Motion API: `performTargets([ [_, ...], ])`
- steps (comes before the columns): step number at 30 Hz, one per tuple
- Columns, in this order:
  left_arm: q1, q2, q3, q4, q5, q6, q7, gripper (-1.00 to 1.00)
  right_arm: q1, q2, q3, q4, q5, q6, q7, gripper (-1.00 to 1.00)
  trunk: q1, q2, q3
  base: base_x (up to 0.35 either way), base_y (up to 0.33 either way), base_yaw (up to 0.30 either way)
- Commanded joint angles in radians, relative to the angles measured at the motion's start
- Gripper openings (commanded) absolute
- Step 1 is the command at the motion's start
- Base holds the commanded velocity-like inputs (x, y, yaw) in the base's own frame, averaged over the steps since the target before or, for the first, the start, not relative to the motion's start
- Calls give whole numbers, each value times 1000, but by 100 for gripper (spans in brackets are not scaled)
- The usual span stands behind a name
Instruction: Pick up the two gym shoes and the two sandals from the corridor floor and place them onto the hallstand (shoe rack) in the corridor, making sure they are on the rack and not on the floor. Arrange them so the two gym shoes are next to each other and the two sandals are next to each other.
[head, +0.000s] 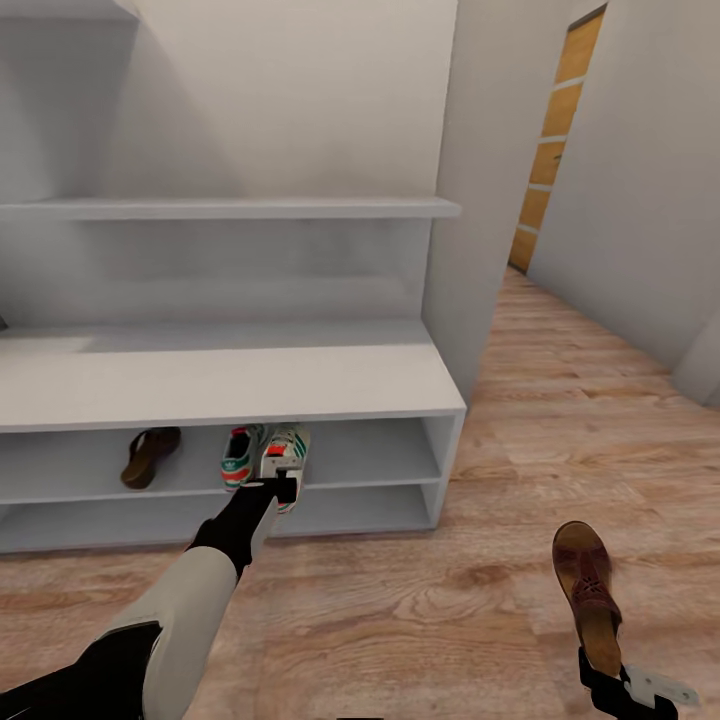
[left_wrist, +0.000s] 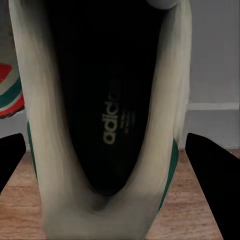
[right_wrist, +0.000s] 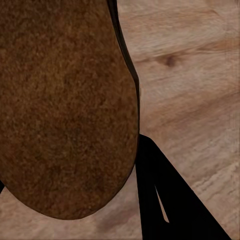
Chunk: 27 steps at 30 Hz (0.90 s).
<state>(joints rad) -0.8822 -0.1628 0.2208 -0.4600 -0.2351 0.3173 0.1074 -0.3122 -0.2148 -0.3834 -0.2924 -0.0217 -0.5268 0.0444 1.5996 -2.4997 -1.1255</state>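
Note:
The hallstand (head: 230, 385) fills the left of the head view. On its upper open shelf lie one sandal (head: 150, 455) and one gym shoe (head: 240, 455). Right beside that shoe is the second gym shoe (head: 287, 452), toe in and heel past the shelf's front edge. My left gripper (head: 281, 487) is at its heel. In the left wrist view the shoe (left_wrist: 107, 125) sits between the two fingers (left_wrist: 210, 170), which stand open, clear of its sides. My right gripper (head: 622, 690) is shut on the heel end of the other sandal (head: 590, 590), held over the corridor floor (head: 420, 610). That sandal's sole (right_wrist: 65, 105) shows close up.
A long shelf (head: 230, 208) runs above the bench. The rack's right side panel (head: 455, 330) ends at a corridor leading back to a wooden door (head: 555, 140). Open floor lies in front of the rack and to its right.

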Motion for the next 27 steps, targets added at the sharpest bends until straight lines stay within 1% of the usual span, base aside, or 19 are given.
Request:
performTargets([
  [1,0,-1,6,-2,-10,5,-2,-100,-1,0,-3,1,-6,-2,6,-100,0,0,-1,319,0,0],
  [5,0,-1,6,-2,-10,5,-2,-100,-1,0,-3,1,-6,-2,6,-100,0,0,-1,244,0,0],
  [11,0,-1,7,-2,-10,4,-3,-100,-1,0,-3,1,-6,-2,6,-100,0,0,-1,52,0,0],
  [16,0,0,7,-1,-10,3,-3,-100,-1,0,-3,1,-6,-2,6,-100,0,0,-1,159,0,0],
  [27,0,0,8,-1,-9,3,-3,-100,-1,0,-3,1,-6,-2,6,-100,0,0,-1,16,0,0],
])
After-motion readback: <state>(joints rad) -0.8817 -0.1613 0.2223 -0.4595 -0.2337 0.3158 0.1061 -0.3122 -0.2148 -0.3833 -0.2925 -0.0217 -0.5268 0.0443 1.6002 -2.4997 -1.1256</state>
